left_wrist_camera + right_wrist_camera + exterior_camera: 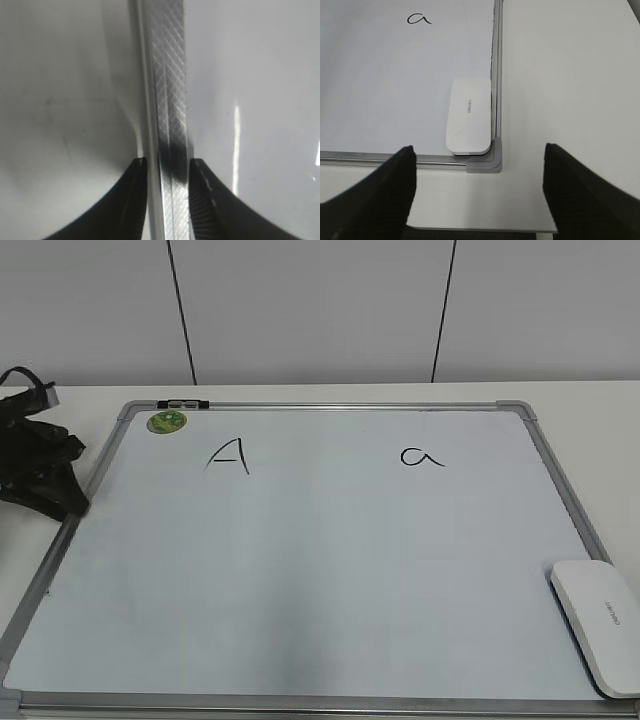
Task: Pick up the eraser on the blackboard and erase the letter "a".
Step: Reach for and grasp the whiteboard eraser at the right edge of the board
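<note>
Exterior view looks down at a slant on the blackboard [300, 570], a white dry-erase board in a grey metal frame lying flat on the pale desk [590, 395]. A round green sticker [167, 422] sits near its far left corner, with a capital "A" [229, 454] just right of it and the letter "a" [422, 456] further right, both unsmudged. The eraser [598, 623] lies at the board's near right corner, its long side along the frame, grey lettering facing up. The left hand [40, 465] shows as a dark mass at the board's left edge.

From the left wrist view, the left hand [167, 172] has its two dark fingers [207, 200] either side of the ridged metal frame rail [170, 100], close to it; whether they pinch it I cannot tell.

From the right wrist view, the right hand [479, 170] is released, fingers spread wide, above the desk just off the board's corner, apart from the eraser [469, 116]. The "a" [418, 19] lies well beyond.
</note>
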You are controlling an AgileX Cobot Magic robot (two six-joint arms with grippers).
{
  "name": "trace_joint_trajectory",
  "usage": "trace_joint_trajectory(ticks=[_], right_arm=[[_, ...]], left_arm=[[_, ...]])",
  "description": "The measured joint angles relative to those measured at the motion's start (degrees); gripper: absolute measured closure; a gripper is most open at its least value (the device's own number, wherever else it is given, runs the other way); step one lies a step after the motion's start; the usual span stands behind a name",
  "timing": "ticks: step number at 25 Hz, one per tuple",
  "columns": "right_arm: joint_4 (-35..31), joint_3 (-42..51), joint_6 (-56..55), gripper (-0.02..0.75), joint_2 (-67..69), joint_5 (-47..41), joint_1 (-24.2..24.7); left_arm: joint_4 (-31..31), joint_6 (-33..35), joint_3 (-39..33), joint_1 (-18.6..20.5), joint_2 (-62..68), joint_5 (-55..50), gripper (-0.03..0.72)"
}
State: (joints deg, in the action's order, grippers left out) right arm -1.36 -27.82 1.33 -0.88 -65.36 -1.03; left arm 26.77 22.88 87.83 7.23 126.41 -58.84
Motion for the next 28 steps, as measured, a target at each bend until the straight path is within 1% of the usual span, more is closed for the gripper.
trace_joint_trajectory(ticks=[3,7,11,16,18,25,28], right_arm=[[0.0,0.0,0.0,0.152,0.0,0.0,0.0],[0.0,0.0,0.0,0.152,0.0,0.0,0.0],[0.0,0.0,0.0,0.152,0.0,0.0,0.0],[0.0,0.0,0.0,0.152,0.0,0.0,0.0],[0.0,0.0,0.0,0.152,0.0,0.0,0.0],[0.0,-1.3,0.0,0.152,0.2,0.0,0.0],[0.0,-4.0,1.0,0.16,4.6,0.1,0.0]], left_arm=[[0.3,0.0,0.2,0.2,0.3,-0.7,0.486],[1.0,0.0,0.4,0.4,1.1,-1.2,0.524],[1.1,0.0,0.6,0.5,1.1,-1.6,0.536],[1.5,0.0,0.7,0.5,1.1,-1.8,0.622],[1.5,0.0,0.7,0.6,1.1,-2.0,0.643],[1.1,0.0,0.7,0.6,1.1,-2.0,0.648],[1.0,0.0,0.7,0.6,1.1,-2.0,0.648]])
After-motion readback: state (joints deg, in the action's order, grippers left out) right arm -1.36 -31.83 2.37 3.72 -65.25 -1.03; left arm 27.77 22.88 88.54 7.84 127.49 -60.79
